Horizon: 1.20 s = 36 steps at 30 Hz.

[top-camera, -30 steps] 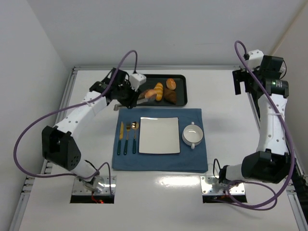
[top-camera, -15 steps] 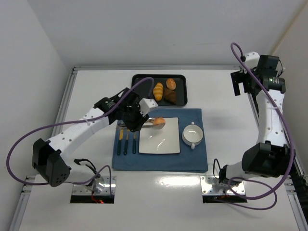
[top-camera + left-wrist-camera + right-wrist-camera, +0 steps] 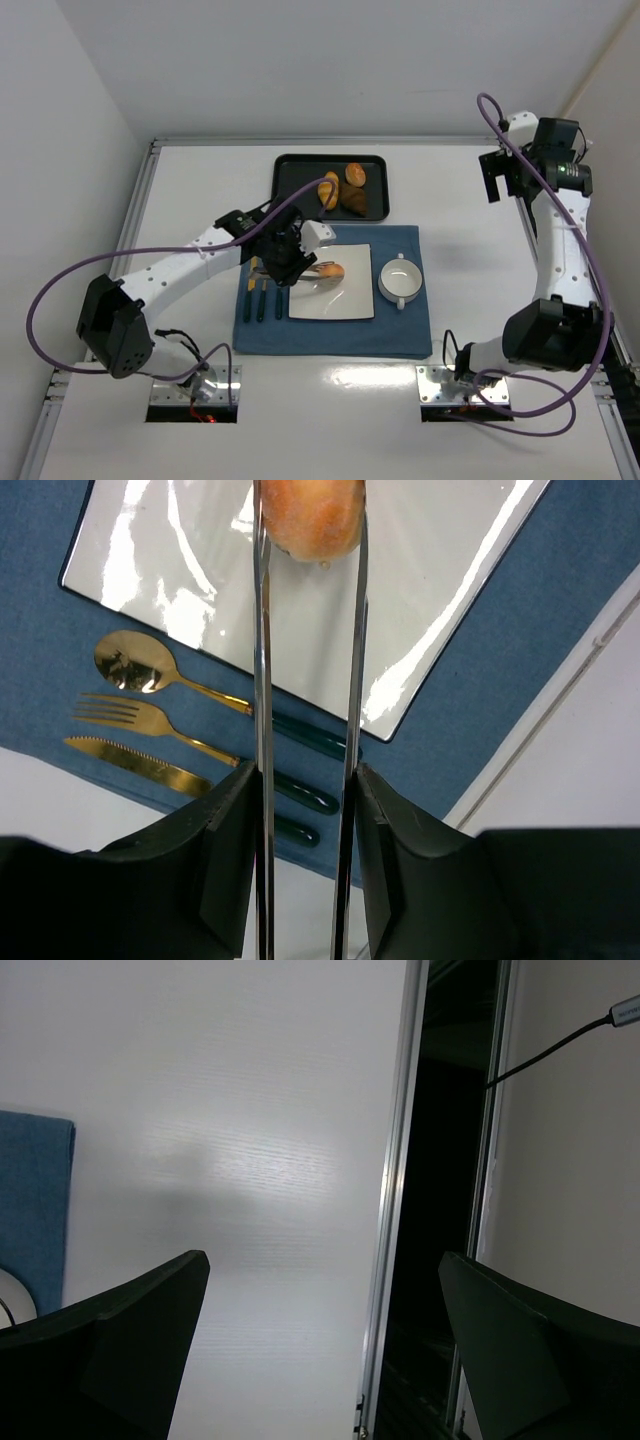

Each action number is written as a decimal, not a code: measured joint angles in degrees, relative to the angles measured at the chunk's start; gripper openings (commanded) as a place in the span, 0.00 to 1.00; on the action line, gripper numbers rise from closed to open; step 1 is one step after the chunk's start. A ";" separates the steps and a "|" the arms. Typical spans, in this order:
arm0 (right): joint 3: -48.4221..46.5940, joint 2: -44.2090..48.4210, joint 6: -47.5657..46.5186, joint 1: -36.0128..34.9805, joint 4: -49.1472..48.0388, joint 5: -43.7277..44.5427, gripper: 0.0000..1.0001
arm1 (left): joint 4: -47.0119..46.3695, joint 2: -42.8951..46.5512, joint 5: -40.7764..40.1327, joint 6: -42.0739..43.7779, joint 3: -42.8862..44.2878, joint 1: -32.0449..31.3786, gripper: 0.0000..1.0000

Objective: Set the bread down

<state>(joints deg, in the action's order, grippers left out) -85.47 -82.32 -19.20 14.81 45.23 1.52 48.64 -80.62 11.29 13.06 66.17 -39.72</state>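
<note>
Left end effector (image 3: 305, 780) clamps metal tongs (image 3: 262, 680), whose tips pinch the bread (image 3: 312, 515) over the white square plate (image 3: 440, 590); contact with plate unclear. Right end effector (image 3: 325, 1260) hangs above the surface (image 3: 250, 1110), fingers spread wide.

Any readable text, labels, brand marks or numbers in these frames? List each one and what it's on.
None can be read in any view.
The plate, bowl, black tray, blue mat, cutlery and bread show no print.
Any marking on the arm housings is too small to tell.
</note>
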 measured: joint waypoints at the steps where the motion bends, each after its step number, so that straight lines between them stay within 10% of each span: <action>1: 0.24 0.15 -0.15 0.00 -0.02 0.00 1.00 | -0.50 -0.44 0.02 0.00 -0.09 0.00 0.21; 19: 0.37 0.68 -0.59 0.00 -0.09 -0.02 1.00 | -5.62 -3.30 0.92 -0.28 -4.55 0.00 0.58; 36: -0.17 0.68 -0.59 0.00 -0.04 0.00 1.00 | -6.38 -3.26 1.07 -1.51 -4.72 0.33 0.58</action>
<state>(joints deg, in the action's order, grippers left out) -85.65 -81.65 -19.79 14.81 45.19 1.52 42.26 -83.88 12.36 11.55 61.45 -39.40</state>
